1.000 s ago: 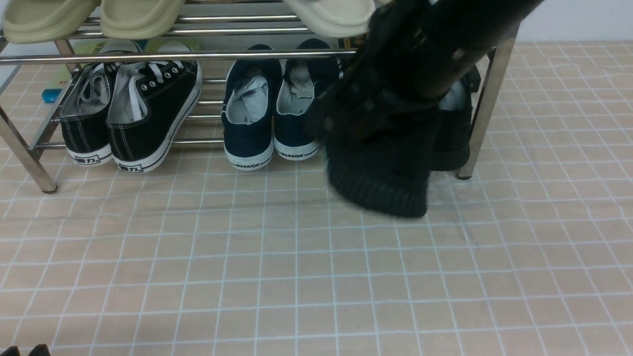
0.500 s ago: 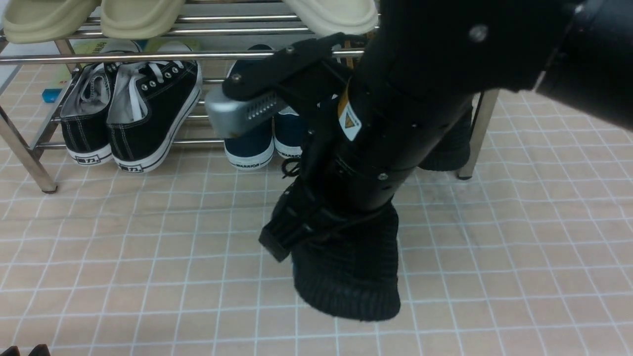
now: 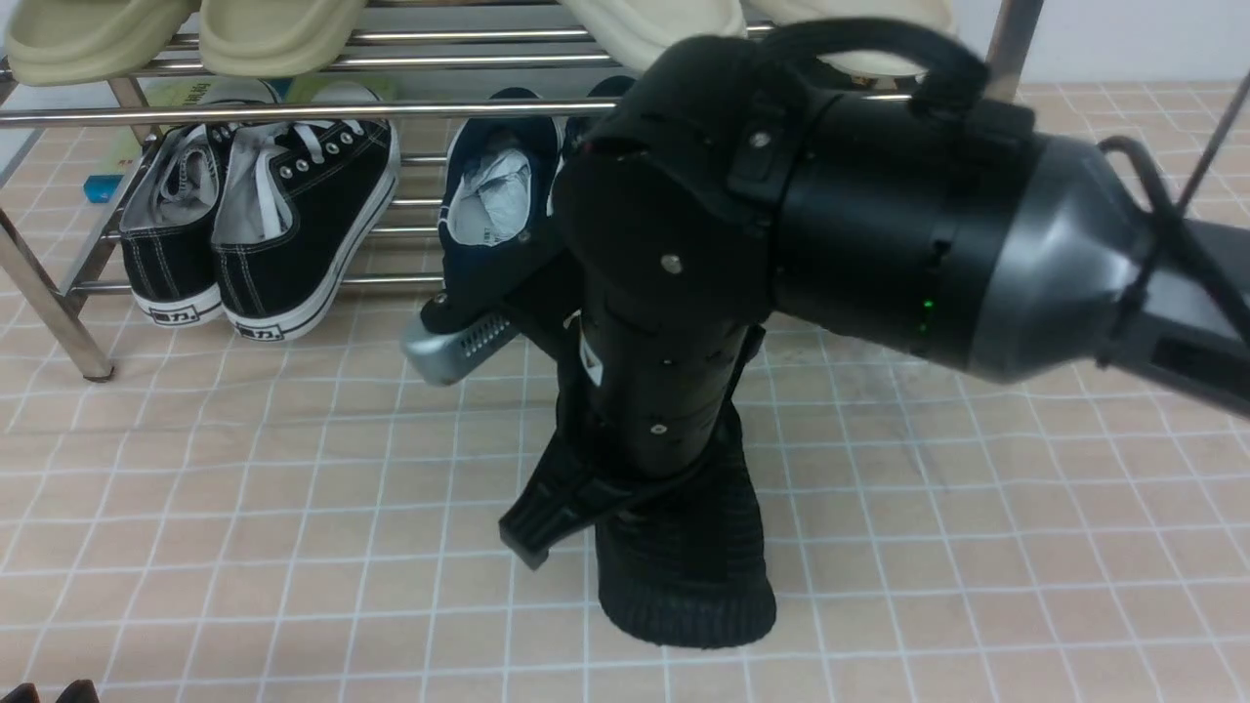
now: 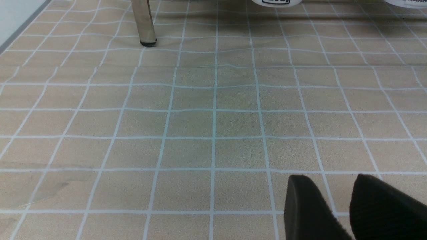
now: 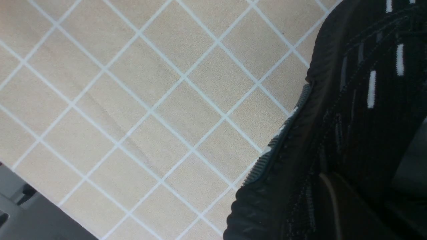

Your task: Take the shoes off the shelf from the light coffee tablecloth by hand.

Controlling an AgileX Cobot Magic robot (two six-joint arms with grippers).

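Note:
One black knit shoe [image 3: 688, 576] with a ribbed sole stands heel toward me on the light coffee tablecloth [image 3: 244, 508], in front of the shelf [image 3: 293, 110]. My right gripper [image 3: 635, 508] reaches down into it from above and is shut on it. The shoe hides the fingertips. The same shoe [image 5: 333, 133] fills one side of the right wrist view, over the cloth [image 5: 133, 100]. The other shoe of the pair is hidden behind my right arm. My left gripper [image 4: 343, 203] hovers low over the cloth [image 4: 200, 123], open and empty, far from the shoe.
On the shelf's lower tier sit black canvas sneakers with white soles [image 3: 264, 225] and navy slip-ons [image 3: 488, 195]. Beige slippers [image 3: 195, 34] lie on the top tier. Chrome shelf legs [image 3: 49, 312] [image 4: 144, 23] stand on the cloth.
My right arm has drawn the black shoe, already off the shelf, a little toward me and down to the cloth.

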